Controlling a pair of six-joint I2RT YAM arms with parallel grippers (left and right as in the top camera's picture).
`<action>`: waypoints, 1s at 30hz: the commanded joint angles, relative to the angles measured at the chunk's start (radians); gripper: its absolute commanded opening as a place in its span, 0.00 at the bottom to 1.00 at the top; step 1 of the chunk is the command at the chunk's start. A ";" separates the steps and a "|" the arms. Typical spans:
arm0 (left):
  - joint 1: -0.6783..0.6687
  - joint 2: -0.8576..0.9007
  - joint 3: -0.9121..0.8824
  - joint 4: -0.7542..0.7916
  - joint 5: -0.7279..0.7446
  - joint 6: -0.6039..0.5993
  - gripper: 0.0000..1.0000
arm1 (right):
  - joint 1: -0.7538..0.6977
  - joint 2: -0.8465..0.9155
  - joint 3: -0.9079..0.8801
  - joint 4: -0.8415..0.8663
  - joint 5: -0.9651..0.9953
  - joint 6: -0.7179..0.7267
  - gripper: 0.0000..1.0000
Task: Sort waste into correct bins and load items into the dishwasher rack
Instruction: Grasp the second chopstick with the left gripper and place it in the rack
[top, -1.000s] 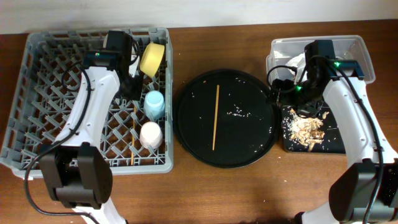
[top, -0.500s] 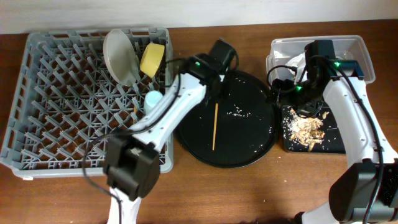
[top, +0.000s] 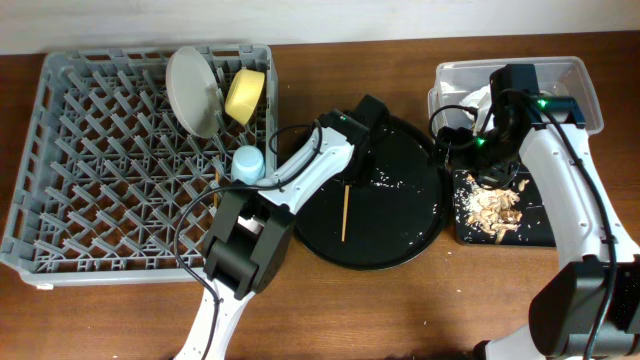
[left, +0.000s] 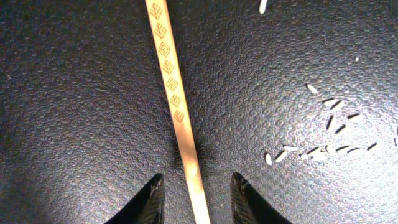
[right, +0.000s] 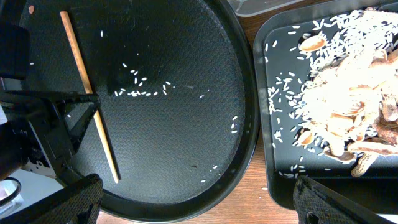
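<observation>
One wooden chopstick (top: 345, 205) lies on the large round black tray (top: 400, 235). My left gripper (top: 352, 162) is open just above its middle, one finger on each side, as the left wrist view shows (left: 196, 199) with the chopstick (left: 171, 87) between them. The other chopstick (top: 214, 188) lies in the dishwasher rack (top: 70, 170), near the grey plate (top: 193, 90), yellow bowl (top: 245, 95) and light-blue cup (top: 248, 163). The white cup is hidden under my left arm. My right gripper (top: 482, 165) (right: 202, 205) is open and empty by the shallow black tray (top: 535, 232), which holds food scraps (top: 492, 208).
The clear tub (top: 575, 85) at the back right holds a white napkin (top: 478, 100). Rice grains (top: 380, 181) are scattered on the round tray. The wrapper cannot be made out. My left arm crosses the rack's right edge.
My left arm left the rack, where the grey plate now stands upright, swung over the round tray and came down over the chopstick's middle. The right arm has not moved.
</observation>
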 joint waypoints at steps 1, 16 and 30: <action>-0.006 0.038 -0.014 0.003 0.010 -0.013 0.23 | -0.001 -0.010 0.015 0.000 0.009 0.000 0.98; 0.014 0.057 0.230 -0.142 0.006 -0.001 0.00 | -0.001 -0.010 0.015 0.000 0.009 0.000 0.99; 0.358 -0.187 0.901 -0.709 -0.034 0.213 0.00 | -0.001 -0.010 0.015 0.000 0.009 0.000 0.99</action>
